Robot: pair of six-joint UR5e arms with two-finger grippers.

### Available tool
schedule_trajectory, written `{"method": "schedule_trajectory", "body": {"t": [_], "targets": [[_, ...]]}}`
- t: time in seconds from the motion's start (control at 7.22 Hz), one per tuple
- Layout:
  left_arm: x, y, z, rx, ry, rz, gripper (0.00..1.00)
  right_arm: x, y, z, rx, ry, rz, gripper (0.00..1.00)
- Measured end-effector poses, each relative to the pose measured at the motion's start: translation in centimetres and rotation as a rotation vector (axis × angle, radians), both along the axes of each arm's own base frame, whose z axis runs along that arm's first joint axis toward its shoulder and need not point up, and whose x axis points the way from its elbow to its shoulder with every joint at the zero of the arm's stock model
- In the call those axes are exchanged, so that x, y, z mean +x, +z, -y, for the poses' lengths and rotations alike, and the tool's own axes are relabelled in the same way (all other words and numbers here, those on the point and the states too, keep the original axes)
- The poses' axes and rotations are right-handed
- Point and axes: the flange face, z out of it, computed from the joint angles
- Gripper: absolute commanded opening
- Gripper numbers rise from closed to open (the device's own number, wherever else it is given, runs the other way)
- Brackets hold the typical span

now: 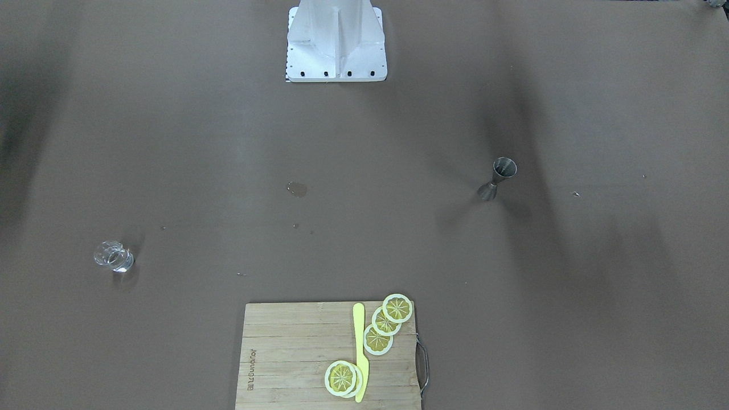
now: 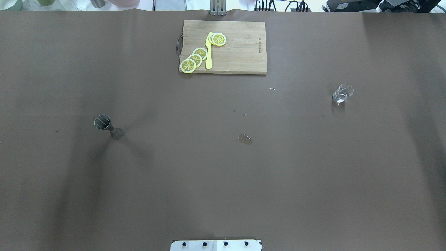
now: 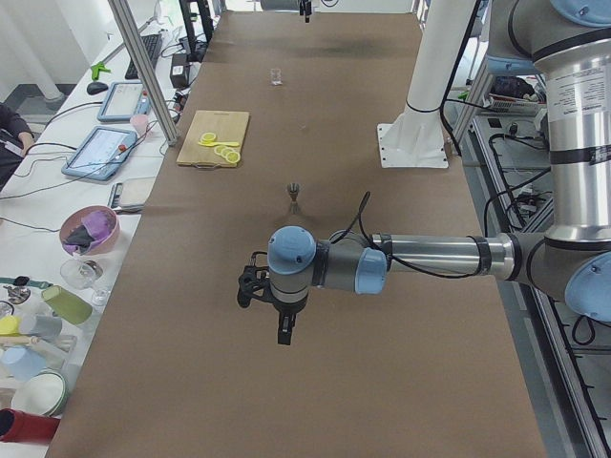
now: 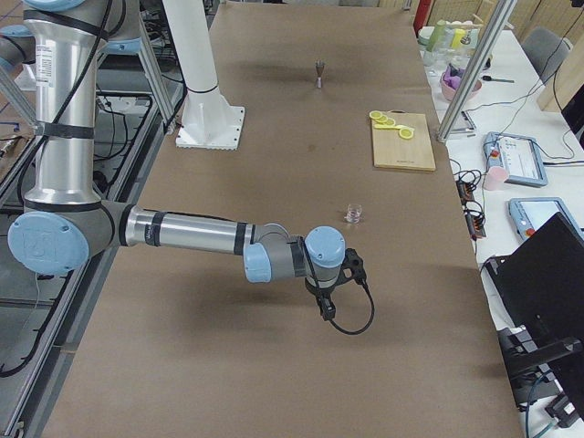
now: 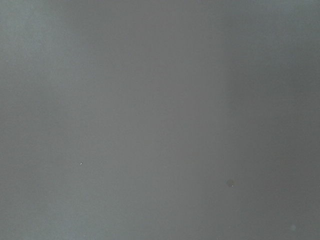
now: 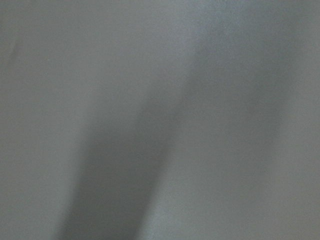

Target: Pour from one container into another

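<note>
At my desk's [image 2: 139, 191] far edge lies a bamboo cutting board [image 2: 240, 52] bearing lemon slices [image 2: 200, 53] and a yellow knife [image 2: 208, 57]; a small wet spot [image 2: 245, 139] marks mid-desk.

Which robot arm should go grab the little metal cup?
Probably the left. The jigger stands on the robot's left half of the table, nearer the left gripper; the glass cup sits far off on its right.

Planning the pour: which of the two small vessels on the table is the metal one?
The hourglass-shaped jigger on the robot's left half; the glass cup on the right half is clear.
</note>
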Motion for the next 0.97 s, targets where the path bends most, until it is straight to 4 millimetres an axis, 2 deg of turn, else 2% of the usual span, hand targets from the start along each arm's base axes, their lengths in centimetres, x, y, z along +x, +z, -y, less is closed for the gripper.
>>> {"method": "schedule_trajectory", "body": {"t": [0.28,0.69,0.97], "targets": [[0.0,1.3,-0.4,-0.025,0.000,-0.002,0.99,0.0,0.2,-0.2,-0.030,0.015,0.008,1.00],[0.0,4.5,-0.2,-0.085,0.001,-0.003,0.99,-0.2,0.3,-0.4,-0.125,0.084,0.040,1.00],[0.0,5.0,0.1,-0.094,0.000,-0.003,0.99,-0.2,0.4,-0.4,-0.136,0.092,0.042,1.00]]}}
